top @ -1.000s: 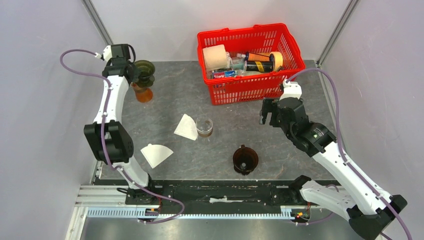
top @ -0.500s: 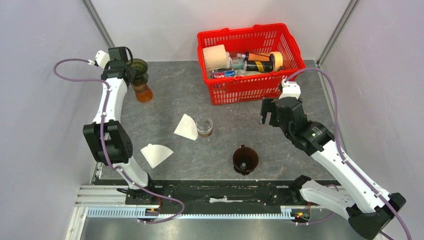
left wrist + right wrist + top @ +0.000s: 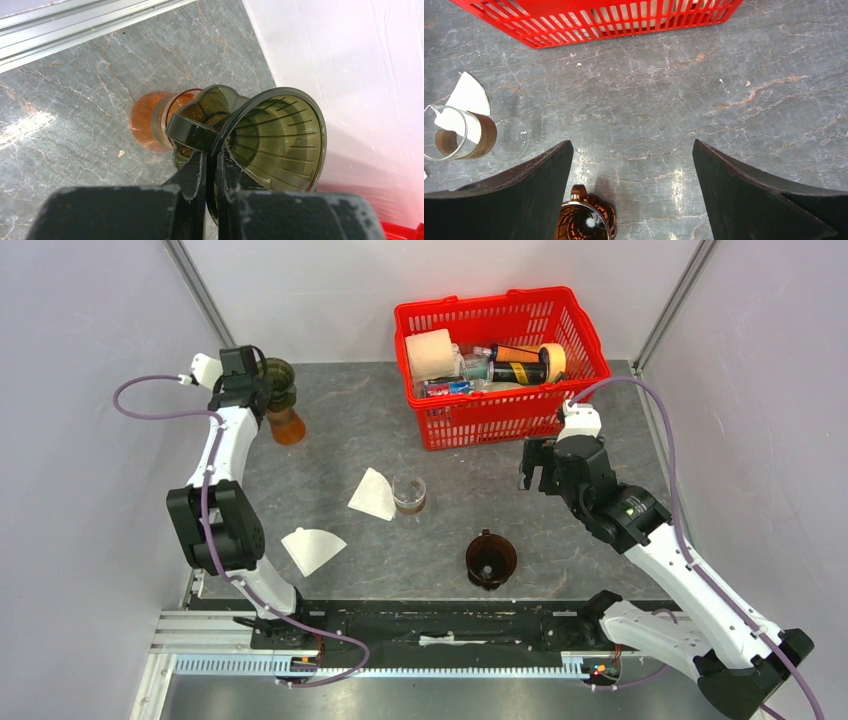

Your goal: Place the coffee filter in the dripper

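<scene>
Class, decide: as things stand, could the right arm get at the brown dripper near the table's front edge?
Probably yes: the right arm's fingers stand open and empty, and only bare table lies between them and the brown dripper.

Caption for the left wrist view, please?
Left gripper pinching the rim of the green dripper, an orange cup beside it.

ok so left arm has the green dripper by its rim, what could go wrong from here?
1. The left gripper pinches only the thin rim of the green dripper, which hangs tilted: it could slip.
2. The orange cup sits close by: a swing may topple it.
</scene>
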Available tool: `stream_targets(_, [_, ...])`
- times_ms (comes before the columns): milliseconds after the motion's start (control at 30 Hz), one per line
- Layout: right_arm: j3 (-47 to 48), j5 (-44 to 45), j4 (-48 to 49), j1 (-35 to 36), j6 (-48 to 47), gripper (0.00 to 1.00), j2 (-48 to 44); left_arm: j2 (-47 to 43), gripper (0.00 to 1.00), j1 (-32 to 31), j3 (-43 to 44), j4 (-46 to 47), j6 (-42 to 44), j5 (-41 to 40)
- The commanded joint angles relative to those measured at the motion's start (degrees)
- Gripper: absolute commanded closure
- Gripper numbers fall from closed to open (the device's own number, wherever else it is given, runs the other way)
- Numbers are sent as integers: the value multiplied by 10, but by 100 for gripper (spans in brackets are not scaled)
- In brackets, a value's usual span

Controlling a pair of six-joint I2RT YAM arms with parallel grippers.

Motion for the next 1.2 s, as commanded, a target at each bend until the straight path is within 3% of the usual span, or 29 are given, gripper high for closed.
stream_targets(0, [-5,0,12,1,-8,3,-9,-46,98,8,-21,72,-54,-39])
stream_targets(267, [-5,1,12,1,-11,3,-8,-31,98,25,-36,119,-73,-10])
stream_targets(867, [-10,17,0,1,-7,3,-15,32,98,37,5,82,-80,8])
stream_targets(1000, [-13,23,1,1,-3,3,-11,43,94,37,26,44,-82,8])
stream_targets(1167, [-13,29,-1,1,-6,3,-9,55,81,37,49,20,-74,16])
